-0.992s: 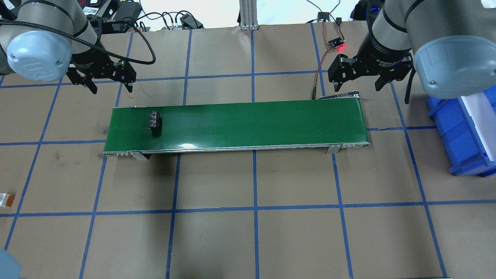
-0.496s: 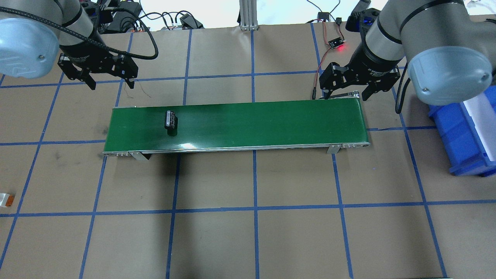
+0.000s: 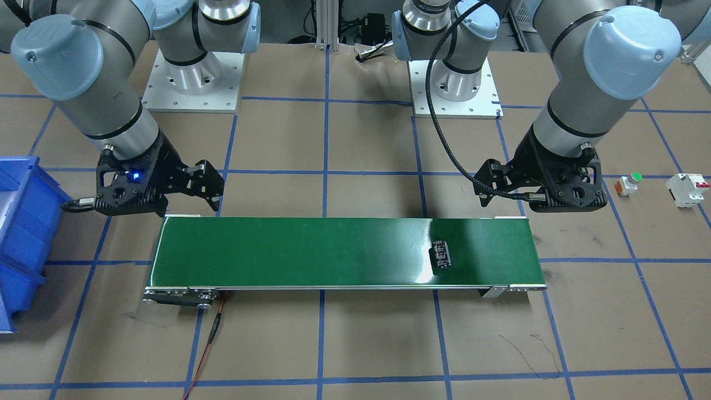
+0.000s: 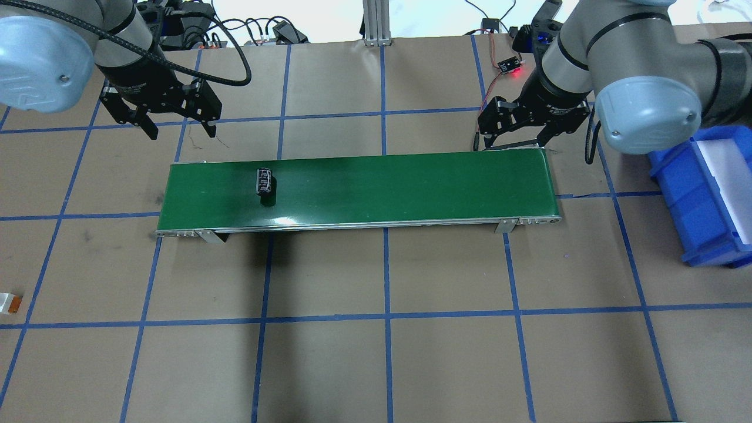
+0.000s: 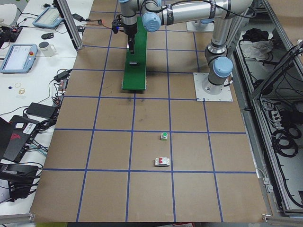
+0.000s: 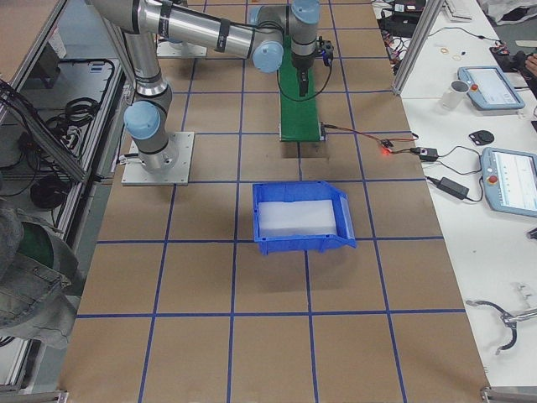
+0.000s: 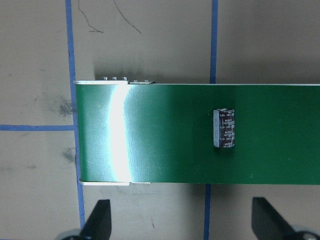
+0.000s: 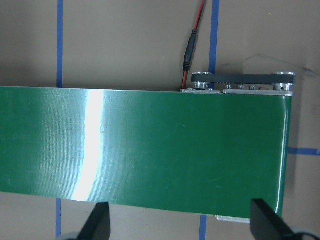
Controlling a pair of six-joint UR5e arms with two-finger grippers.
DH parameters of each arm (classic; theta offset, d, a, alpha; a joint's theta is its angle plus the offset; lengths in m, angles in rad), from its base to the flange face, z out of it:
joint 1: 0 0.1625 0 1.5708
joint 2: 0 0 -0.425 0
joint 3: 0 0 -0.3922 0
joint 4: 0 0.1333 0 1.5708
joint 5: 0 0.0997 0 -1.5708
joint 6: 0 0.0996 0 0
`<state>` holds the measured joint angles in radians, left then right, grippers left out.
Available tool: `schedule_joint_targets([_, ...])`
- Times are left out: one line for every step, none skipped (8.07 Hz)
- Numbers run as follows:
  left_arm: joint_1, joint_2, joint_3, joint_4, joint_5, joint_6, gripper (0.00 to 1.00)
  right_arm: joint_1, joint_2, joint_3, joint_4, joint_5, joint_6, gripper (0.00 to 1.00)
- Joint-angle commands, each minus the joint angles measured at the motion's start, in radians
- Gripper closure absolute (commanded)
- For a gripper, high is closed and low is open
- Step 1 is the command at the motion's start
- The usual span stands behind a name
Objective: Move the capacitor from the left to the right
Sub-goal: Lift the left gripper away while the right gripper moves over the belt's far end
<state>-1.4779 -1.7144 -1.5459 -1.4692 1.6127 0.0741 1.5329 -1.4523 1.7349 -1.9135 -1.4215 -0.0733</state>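
Note:
The capacitor [image 4: 264, 180], a stubby dark cylinder with a pale striped side, lies on its side on the left part of the green conveyor belt [image 4: 382, 185]. It also shows in the front view [image 3: 442, 254] and the left wrist view [image 7: 224, 128]. My left gripper [image 4: 181, 130] is open and empty, above the belt's left part, apart from the capacitor. My right gripper [image 4: 515, 140] is open and empty over the far edge of the belt's right end. The right wrist view shows only bare belt [image 8: 150, 145] below its fingers.
A blue bin [image 4: 699, 200] with a white liner stands right of the belt. A small white push button with a green cap [image 3: 629, 183] and a white circuit breaker [image 3: 687, 190] sit on the table on my left side. A sensor board with a red light [image 4: 510, 66] and its wire lie behind the belt's right end.
The capacitor has moved to the right along the belt. My left gripper has shifted to the right above the belt. My right gripper has moved left to the belt's right end.

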Motion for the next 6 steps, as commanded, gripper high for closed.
schedule_joint_targets([-0.001,-0.001,0.0,-0.002,-0.004,0.004,0.0,0.0,0.078,0.0,-0.096,0.094,-0.051,0.0])
schedule_joint_targets([-0.001,-0.001,0.0,-0.002,-0.002,0.01,0.0,0.0,0.084,0.0,-0.101,0.093,-0.052,0.0])
schedule_joint_targets([-0.001,-0.001,0.0,0.0,-0.002,0.012,0.0,0.0,0.099,0.002,-0.102,0.093,-0.051,0.01])
schedule_joint_targets([-0.001,-0.001,0.0,0.0,0.0,0.013,0.0,0.0,0.122,0.002,-0.11,0.096,-0.051,0.02])
schedule_joint_targets([-0.001,-0.001,0.0,0.0,0.001,0.015,0.0,0.0,0.134,0.005,-0.133,0.098,-0.051,0.01])
schedule_joint_targets([-0.001,-0.002,0.0,0.0,0.0,0.015,0.0,0.0,0.142,0.005,-0.146,0.098,-0.051,0.0])
